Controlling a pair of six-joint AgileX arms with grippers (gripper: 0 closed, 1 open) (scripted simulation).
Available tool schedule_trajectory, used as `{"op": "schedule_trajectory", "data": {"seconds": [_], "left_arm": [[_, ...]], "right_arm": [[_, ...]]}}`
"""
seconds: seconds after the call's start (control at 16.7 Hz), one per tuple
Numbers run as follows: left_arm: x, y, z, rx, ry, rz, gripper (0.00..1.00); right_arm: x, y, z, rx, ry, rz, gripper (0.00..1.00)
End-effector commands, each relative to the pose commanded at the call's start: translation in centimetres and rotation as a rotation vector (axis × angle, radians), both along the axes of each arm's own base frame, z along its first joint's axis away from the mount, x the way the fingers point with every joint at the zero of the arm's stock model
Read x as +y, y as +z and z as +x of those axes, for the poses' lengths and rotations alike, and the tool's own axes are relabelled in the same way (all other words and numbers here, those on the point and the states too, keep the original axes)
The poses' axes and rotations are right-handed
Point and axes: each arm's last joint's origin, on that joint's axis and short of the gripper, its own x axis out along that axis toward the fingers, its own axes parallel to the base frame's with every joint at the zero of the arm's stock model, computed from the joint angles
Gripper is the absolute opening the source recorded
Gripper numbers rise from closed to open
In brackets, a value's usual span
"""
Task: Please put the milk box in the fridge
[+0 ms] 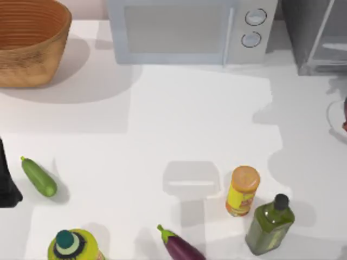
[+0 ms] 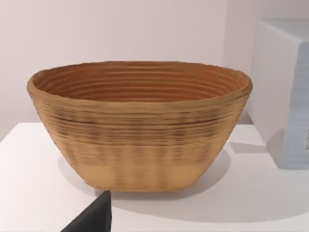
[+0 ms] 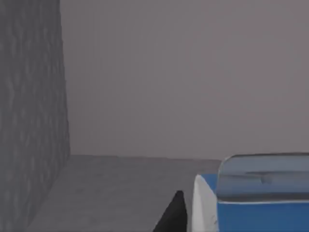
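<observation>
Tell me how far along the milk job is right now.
Done, by the look of it: the fridge door stands open in the top view. In hand: the right wrist view shows the milk box close up, with grey walls and floor around it, seemingly the fridge interior. Whether the right claw grips it is unclear. Left: releasing the box and withdrawing. The left arm sits parked at the table's left edge.

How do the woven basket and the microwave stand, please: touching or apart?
Apart. The top view shows bare table between the basket and the microwave; the left wrist view agrees.
</observation>
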Motion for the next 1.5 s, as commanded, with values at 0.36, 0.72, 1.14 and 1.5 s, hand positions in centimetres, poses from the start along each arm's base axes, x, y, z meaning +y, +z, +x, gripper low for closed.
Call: {"op": "schedule_trajectory", "data": {"seconds": [0.36, 0.72, 1.14, 1.5], "left_arm": [[0.0, 0.0, 0.0, 0.000, 0.000, 0.000, 1.00], [0.0, 0.0, 0.0, 0.000, 0.000, 0.000, 1.00], [0.0, 0.0, 0.0, 0.000, 0.000, 0.000, 1.00], [0.0, 0.0, 0.0, 0.000, 0.000, 0.000, 1.00]], "right_arm": [[-1.1, -3.9, 1.1, 0.046, -0.025, 0.026, 0.00], [-1.2, -3.0, 1.8, 0.017, -0.019, 0.015, 0.00], [-2.9, 0.7, 8.1, -0.074, -0.034, -0.026, 0.00], [-1.3, -1.4, 12.7, 0.031, -0.017, 0.020, 0.00]]}}
